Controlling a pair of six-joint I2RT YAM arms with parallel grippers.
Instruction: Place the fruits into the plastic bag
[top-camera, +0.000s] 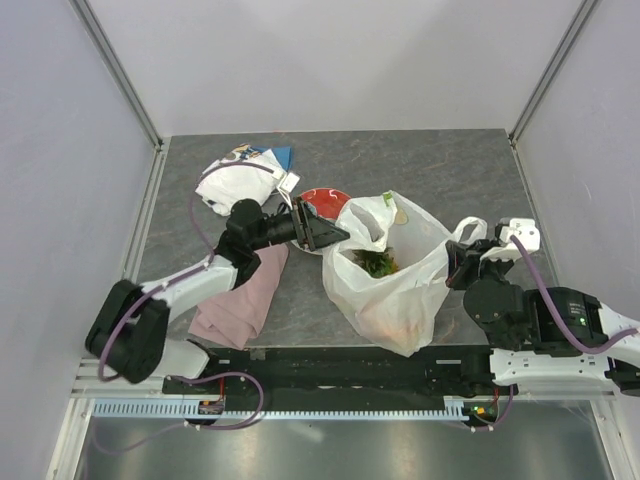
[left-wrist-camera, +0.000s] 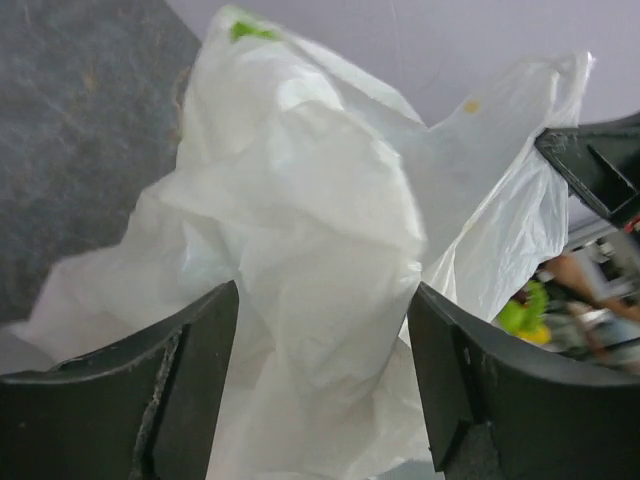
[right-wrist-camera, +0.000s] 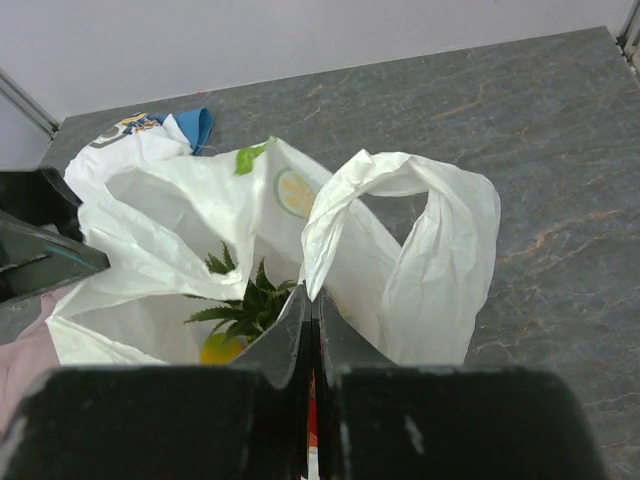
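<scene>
Status: right jaws closed, pinching the film below the handle loop on the right side of the plastic bag. Looks like they're there to keep the mouth held up and open. The left jaws are open wide at the bag's left edge, with film bunched between and ahead of them and nothing gripped. My read is they're moving at the rim on the drop-in side. Bag sits mid-worktop, mouth up. Count: 1 bag. Inside it: 1 pineapple crown-up, 1 yellow fruit under the crown, and an orange tint low through the film, number unclear. Behind the bag's left edge: 1 red plate. Further left of the bag: 1 white cloth, 1 pink cloth. No fruit seen outside the bag.
</scene>
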